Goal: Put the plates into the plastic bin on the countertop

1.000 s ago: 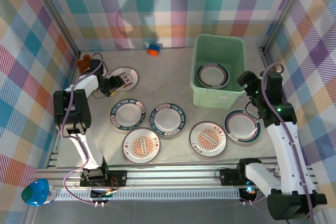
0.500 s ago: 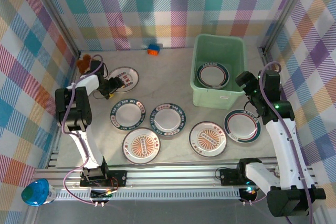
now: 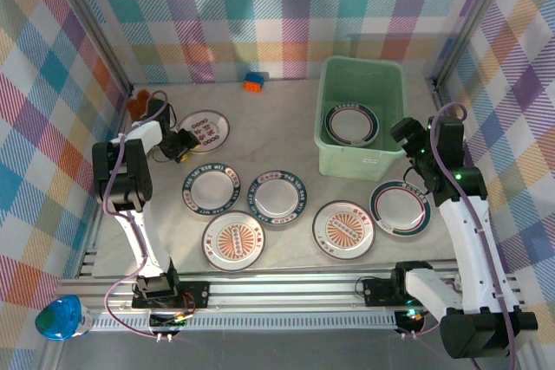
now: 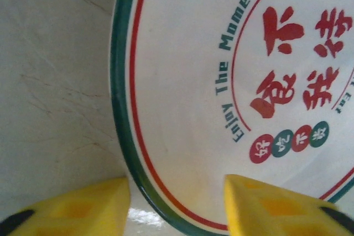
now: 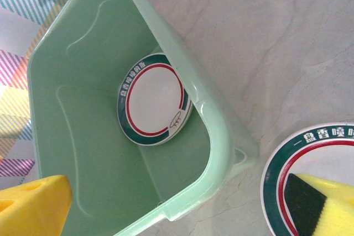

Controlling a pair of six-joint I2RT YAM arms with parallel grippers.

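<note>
Left arm (image 3: 127,181) folded low at left edge of counter (image 3: 286,119); left gripper (image 3: 179,144) down at rim of lettered plate (image 3: 206,130); yellow fingers (image 4: 72,209) straddle green-red rim, jaws part-open, not gripping; right arm (image 3: 465,214) reared up near right edge; right gripper (image 3: 408,138) above near right corner of plastic bin (image 3: 361,165), jaws wide, empty; teal-rimmed plate (image 3: 351,123) flat inside bin.

Countertop (image 3: 277,136): 6 loose plates (image 3: 277,195), mint bin (image 3: 355,164), blue-orange block (image 3: 254,81) at back.
</note>
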